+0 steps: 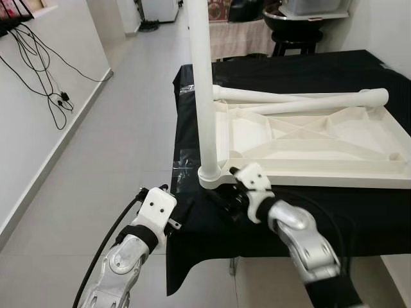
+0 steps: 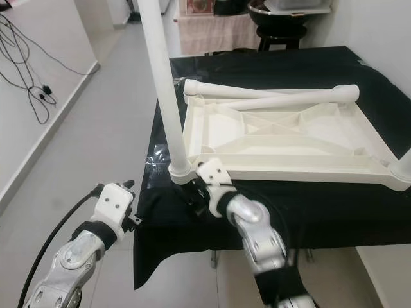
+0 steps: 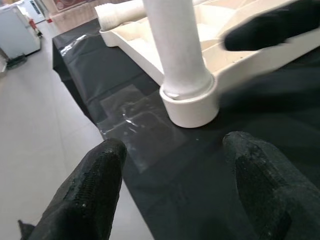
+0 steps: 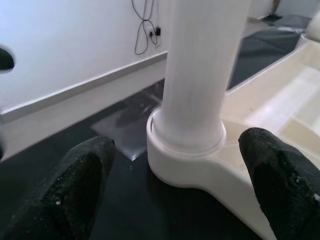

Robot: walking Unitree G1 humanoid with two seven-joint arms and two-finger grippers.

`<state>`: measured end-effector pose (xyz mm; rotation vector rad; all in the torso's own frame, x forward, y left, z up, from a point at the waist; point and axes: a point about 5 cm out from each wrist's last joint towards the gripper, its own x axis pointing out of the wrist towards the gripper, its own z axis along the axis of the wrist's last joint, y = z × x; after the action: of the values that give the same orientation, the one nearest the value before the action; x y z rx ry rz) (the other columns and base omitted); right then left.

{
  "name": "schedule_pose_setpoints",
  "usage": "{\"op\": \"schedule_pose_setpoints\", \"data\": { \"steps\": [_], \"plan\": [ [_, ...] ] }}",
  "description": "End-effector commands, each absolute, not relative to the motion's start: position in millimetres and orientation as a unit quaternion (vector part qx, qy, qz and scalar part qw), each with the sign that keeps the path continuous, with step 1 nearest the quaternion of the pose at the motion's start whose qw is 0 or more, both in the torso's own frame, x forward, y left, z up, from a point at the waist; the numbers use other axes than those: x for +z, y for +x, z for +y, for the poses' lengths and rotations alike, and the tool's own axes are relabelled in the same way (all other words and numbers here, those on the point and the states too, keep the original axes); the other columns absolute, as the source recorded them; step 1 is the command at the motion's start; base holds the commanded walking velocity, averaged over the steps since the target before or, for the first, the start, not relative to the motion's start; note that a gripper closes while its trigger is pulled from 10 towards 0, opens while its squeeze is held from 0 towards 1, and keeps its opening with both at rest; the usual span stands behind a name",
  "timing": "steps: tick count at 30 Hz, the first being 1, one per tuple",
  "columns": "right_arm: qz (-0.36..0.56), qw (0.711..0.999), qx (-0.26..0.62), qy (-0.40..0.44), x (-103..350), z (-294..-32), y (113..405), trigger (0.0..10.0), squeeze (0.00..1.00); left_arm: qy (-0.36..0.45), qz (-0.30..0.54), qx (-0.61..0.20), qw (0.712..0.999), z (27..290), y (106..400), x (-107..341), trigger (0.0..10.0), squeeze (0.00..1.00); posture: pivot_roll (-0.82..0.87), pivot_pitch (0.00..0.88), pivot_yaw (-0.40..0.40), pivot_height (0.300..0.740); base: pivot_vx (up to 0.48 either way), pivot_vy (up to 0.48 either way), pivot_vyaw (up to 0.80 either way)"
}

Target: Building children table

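Table leg (image 1: 202,90) upright in tabletop (image 1: 321,138) corner socket; right end effector (image 4: 175,185) spread beside base, left end effector (image 3: 175,190) spread, empty.

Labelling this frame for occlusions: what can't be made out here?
- Upright leg: its top is cut off by the upper edge in both eye views.
- Leg's seating depth in the corner socket: hidden inside the collar.
- Right gripper fingers: out of sight behind its wrist in the eye views.
- Tabletop far-right corner: cropped at the right-eye edge.
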<state>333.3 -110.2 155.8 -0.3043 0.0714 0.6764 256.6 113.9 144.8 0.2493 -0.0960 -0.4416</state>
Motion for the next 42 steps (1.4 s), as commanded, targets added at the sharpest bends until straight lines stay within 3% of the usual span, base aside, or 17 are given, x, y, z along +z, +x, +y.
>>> {"op": "schedule_pose_setpoints", "data": {
  "steps": [1, 8, 15, 16, 17, 18, 30, 32, 33, 34, 36, 37, 38, 39, 42],
  "plan": [
    [0.045, 0.929, 0.337, -0.147, 154.0, -104.6, 340.2, 10.0, 0.00, 0.128, -0.038, -0.225, 0.965, 115.4, 253.0, 142.5, 10.0, 0.00, 0.00, 0.155, 0.042, 0.740, 0.000, 0.000, 0.00],
    [0.021, 0.929, 0.343, -0.135, 179.5, -99.2, 367.1, 10.0, 0.00, 0.121, -0.039, -0.233, 0.964, 112.9, 244.5, 144.8, 10.0, 0.00, 0.04, 0.182, 0.028, 0.740, 0.000, 0.000, 0.00],
    [-0.026, 0.904, 0.412, -0.107, 203.8, -75.6, 374.5, 10.0, 0.00, 0.112, -0.037, -0.245, 0.962, 111.1, 239.0, 145.9, 10.0, 0.00, 0.05, 0.193, 0.024, 0.740, 0.000, 0.000, 0.00],
    [-0.031, 0.902, 0.417, -0.103, 206.4, -72.9, 376.5, 8.9, 0.00, 0.112, -0.036, -0.247, 0.962, 110.7, 238.2, 145.8, 10.0, 0.00, 0.05, 0.193, 0.025, 0.740, 0.000, 0.000, 0.00],
    [-0.034, 0.901, 0.421, -0.101, 208.0, -71.1, 377.9, 8.9, 0.00, 0.112, -0.036, -0.247, 0.962, 110.4, 237.7, 145.7, 10.0, 0.00, 0.05, 0.193, 0.025, 0.740, 0.000, 0.000, 0.00],
    [-0.038, 0.897, 0.429, -0.099, 210.2, -69.8, 378.9, 0.0, 0.00, 0.112, -0.035, -0.249, 0.961, 109.8, 236.9, 145.3, 10.0, 0.00, 0.06, 0.189, 0.024, 0.740, 0.000, 0.000, 0.00],
    [-0.026, 0.897, 0.421, -0.128, 209.5, -92.5, 387.2, 0.0, 0.00, 0.109, -0.029, -0.254, 0.961, 108.0, 232.6, 143.0, 10.0, 0.00, 0.04, 0.179, 0.018, 0.740, 0.000, 0.000, 0.00],
    [0.007, 0.919, 0.365, -0.149, 192.2, -115.0, 380.9, 0.0, 0.00, 0.108, -0.027, -0.256, 0.960, 107.7, 231.7, 141.6, 10.0, 0.00, 0.02, 0.177, -0.007, 0.740, 0.000, 0.000, 0.00],
    [0.038, 0.956, 0.263, -0.124, 178.0, -127.3, 375.0, 0.0, 0.00, 0.108, -0.026, -0.256, 0.960, 107.9, 231.1, 140.5, 10.0, 0.00, 0.02, 0.175, -0.016, 0.740, 0.000, 0.000, 0.00],
    [0.038, 0.956, 0.263, -0.124, 178.0, -127.3, 375.0, 0.0, 0.00, 0.108, -0.026, -0.256, 0.960, 107.9, 231.1, 140.5, 10.0, 0.00, 0.02, 0.175, -0.016, 0.740, 0.000, 0.000, 0.00],
    [0.108, 0.981, 0.136, -0.088, 133.4, -114.7, 308.6, 0.0, 0.00, 0.101, -0.023, -0.252, 0.962, 110.8, 233.5, 140.7, 10.0, 0.00, 0.00, 0.198, 0.016, 0.740, 0.000, 0.000, 0.00],
    [0.108, 0.981, 0.136, -0.088, 133.4, -114.7, 308.6, 0.0, 0.00, 0.101, -0.023, -0.252, 0.962, 110.8, 233.5, 140.7, 10.0, 0.00, 0.00, 0.198, 0.016, 0.740, 0.000, 0.000, 0.00],
    [0.120, 0.985, 0.098, -0.074, 127.7, -111.0, 286.8, 0.0, 0.00, 0.099, -0.022, -0.251, 0.963, 112.2, 234.7, 140.5, 10.0, 0.00, -0.01, 0.199, 0.022, 0.740, 0.000, 0.000, 0.00],
    [0.101, 0.988, 0.087, -0.078, 133.6, -110.0, 289.3, 0.0, 0.00, 0.103, -0.022, -0.250, 0.962, 113.0, 236.6, 139.8, 10.0, 0.00, -0.03, 0.147, 0.047, 0.740, 0.000, 0.000, 0.00],
    [0.087, 0.988, 0.090, -0.087, 138.0, -109.7, 300.8, 0.0, 0.00, 0.103, -0.021, -0.251, 0.962, 113.5, 239.3, 139.2, 10.0, 0.00, -0.02, 0.151, 0.051, 0.740, 0.000, 0.000, 0.00]
  ]
}}
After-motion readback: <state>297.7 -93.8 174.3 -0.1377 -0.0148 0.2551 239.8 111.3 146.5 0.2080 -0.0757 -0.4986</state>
